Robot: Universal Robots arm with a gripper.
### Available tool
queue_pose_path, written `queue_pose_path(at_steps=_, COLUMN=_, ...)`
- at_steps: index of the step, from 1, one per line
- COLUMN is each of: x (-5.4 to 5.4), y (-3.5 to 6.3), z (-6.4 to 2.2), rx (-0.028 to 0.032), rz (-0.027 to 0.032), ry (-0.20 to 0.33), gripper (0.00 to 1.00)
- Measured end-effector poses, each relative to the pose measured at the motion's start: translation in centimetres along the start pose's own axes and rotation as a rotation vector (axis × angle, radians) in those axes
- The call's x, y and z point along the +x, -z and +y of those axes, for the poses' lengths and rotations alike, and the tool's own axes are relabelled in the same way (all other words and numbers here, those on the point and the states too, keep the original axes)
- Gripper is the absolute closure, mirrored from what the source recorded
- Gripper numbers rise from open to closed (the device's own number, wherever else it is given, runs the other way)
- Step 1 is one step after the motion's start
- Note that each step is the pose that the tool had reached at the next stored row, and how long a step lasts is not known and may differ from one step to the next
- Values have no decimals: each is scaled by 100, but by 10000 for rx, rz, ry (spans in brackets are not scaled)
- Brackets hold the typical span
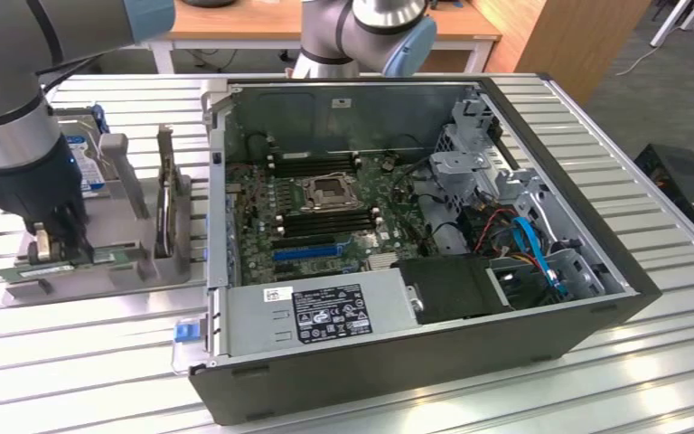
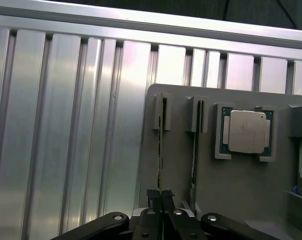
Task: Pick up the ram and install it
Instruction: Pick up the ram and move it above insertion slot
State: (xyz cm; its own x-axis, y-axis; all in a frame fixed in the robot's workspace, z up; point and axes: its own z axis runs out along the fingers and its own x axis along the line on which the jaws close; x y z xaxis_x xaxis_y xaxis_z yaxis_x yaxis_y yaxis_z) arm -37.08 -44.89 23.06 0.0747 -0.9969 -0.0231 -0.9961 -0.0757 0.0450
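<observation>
Ribbed metal surface across the whole scene, with an open computer case lying on it, lid off and motherboard exposed. On the exterior view's left, just beside the case, stands a grey holder, and that is where the action is.

The arm is down over the holder, and the end effector sits right on the ram, the thin green stick standing on edge in the holder. The wrist view looks straight down the fingers. They are pinched almost together, with the stick's thin edge running up between the outer pair of guides and disappearing between the fingertips. So the end effector looks closed on the ram, with barely any gap. A second stick stands in the neighbouring guides, just beside the first, and the square silver processor rests in its own pocket further along the holder.

My read is that this is the pick-up step, with the grip made but the ram not yet out of its guides. The install is not begun, and the long black memory slots near the processor socket look unfilled from here.

Getting the stick free calls for a firm, square pinch and a pull in line with those guides. Any twist could jam it or knock the neighbouring stick.
</observation>
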Motion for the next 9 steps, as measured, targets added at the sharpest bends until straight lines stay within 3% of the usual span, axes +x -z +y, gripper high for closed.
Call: queue_pose_path(at_steps=9, x=-4, y=166, z=6, rx=3, rz=-6, ry=-117, gripper=87)
